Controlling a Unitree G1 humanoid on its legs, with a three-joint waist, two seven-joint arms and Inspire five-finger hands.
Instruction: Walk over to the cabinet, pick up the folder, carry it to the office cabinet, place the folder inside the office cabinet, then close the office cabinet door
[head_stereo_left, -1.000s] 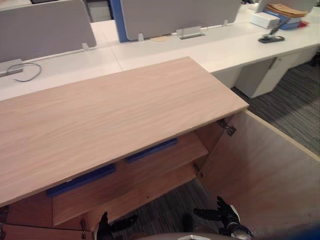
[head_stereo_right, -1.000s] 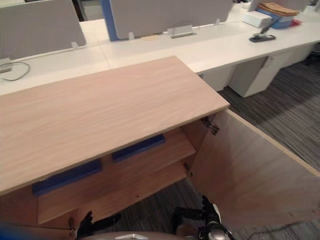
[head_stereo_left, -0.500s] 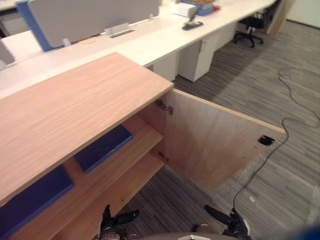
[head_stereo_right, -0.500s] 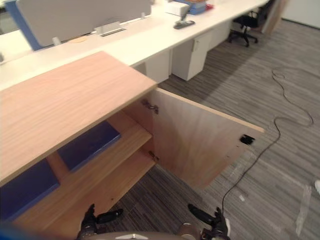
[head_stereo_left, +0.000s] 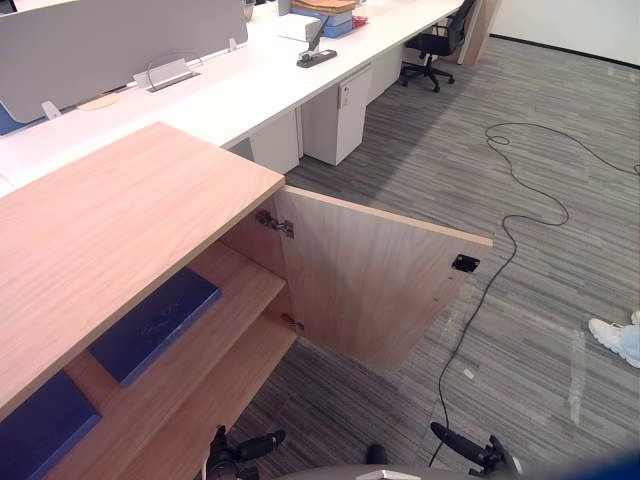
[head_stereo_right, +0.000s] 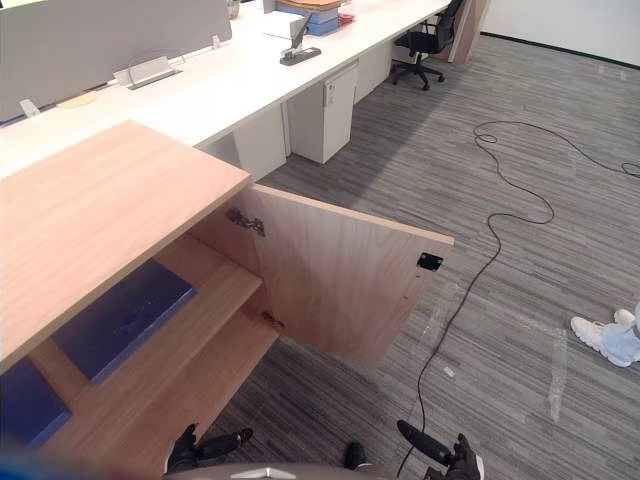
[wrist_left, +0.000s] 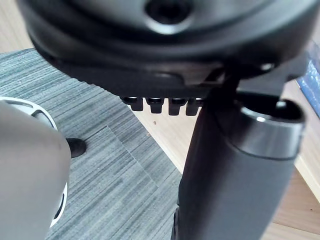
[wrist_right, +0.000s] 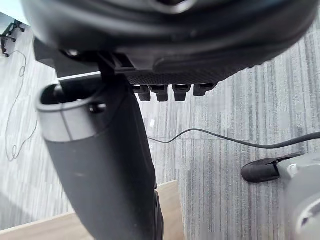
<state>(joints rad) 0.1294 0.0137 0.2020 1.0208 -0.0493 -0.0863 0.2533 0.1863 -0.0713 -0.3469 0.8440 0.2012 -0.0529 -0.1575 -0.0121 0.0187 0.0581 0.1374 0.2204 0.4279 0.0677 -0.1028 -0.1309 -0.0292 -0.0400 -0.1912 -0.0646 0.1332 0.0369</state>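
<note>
A wooden cabinet (head_stereo_left: 110, 230) stands at the left with its door (head_stereo_left: 370, 280) swung wide open over the carpet. On its upper shelf lies a blue folder (head_stereo_left: 155, 325), flat, with a second blue folder (head_stereo_left: 40, 440) further left. My left hand (head_stereo_left: 232, 455) hangs low in front of the cabinet, open and holding nothing; its wrist view shows the thumb (wrist_left: 235, 175) over the shelf edge. My right hand (head_stereo_left: 480, 455) hangs low beside the door's free edge, open and empty, its thumb (wrist_right: 100, 165) above the carpet.
A long white desk (head_stereo_left: 230, 90) runs behind the cabinet, with a white drawer unit (head_stereo_left: 335, 120) under it and a black office chair (head_stereo_left: 435, 45) at its far end. A person's white shoe (head_stereo_left: 615, 338) rests on the grey carpet at the right.
The whole picture has swung to the right, so the camera has moved. The open door and the floor beside it now show fully. Both hands stay low and empty.
</note>
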